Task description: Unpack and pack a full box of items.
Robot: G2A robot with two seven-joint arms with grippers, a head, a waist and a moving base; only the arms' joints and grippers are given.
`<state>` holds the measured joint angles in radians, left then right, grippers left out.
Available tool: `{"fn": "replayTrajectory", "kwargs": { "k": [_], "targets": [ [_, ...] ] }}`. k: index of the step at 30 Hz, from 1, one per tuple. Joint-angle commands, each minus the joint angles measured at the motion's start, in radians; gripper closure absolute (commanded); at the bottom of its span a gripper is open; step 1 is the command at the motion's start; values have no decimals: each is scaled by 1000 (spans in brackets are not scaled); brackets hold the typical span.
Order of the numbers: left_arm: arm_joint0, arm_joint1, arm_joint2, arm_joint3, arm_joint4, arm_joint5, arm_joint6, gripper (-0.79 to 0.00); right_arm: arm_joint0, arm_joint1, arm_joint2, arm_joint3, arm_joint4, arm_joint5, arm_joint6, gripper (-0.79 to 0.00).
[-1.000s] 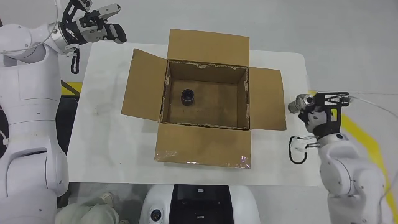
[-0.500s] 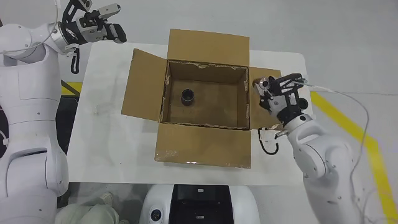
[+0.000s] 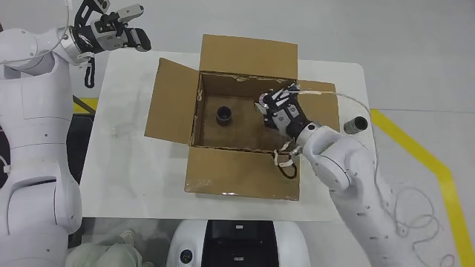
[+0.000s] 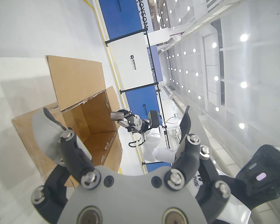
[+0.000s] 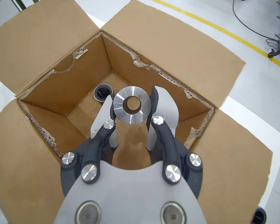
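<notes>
Right gripper [image 5: 131, 104] was pinching a silver metal sleeve [image 5: 121, 114] by its sides, fingers pressed onto it. It hung above the open cardboard box [image 5: 130, 71], inside the rim line, not yet down near the floor. The sleeve's bored end face was turned up toward the wrist camera. Its long axis therefore looked to run roughly across the fingers and down into the box, not along them.

Key relation: in the top view the held sleeve sat over the right-arm half of the opening. Bare box floor lay straight below it. A black cylindrical part [image 3: 223, 114] stood on the floor toward the left-arm side, well apart from the held piece. Judged from that, a straight lowering would land on free floor without touching the black part. The nearest box wall was the one on the right-arm side, so drift that way was the risk.

Another short cylinder [image 3: 358, 124] lay on the white table [image 3: 126, 156] just beyond the box's right-side flap, near the right arm.

Left gripper [image 3: 138, 26] was spread wide and empty. It was off the far left corner of the table, well apart from the box. Right arm was clearly the nearer one for this packing step.
</notes>
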<state>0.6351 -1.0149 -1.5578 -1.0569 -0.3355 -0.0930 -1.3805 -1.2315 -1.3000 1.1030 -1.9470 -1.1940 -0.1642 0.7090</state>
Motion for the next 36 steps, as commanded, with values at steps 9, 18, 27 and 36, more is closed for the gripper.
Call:
{"fn": "replayTrajectory", "kwargs": {
  "k": [9, 18, 27, 36],
  "targets": [
    [0, 0, 0, 0, 0, 0, 0, -785, 138, -25, -92, 177, 66, 21, 93, 0],
    [0, 0, 0, 0, 0, 0, 0, -785, 243, -50, -153, 387, 151, 3, 93, 0],
    [0, 0, 0, 0, 0, 0, 0, -785, 317, -75, -215, 537, 210, -21, 87, 0],
    [0, 0, 0, 0, 0, 0, 0, -785, 372, -95, -251, 646, 246, -36, 84, 0]
  ]
}}
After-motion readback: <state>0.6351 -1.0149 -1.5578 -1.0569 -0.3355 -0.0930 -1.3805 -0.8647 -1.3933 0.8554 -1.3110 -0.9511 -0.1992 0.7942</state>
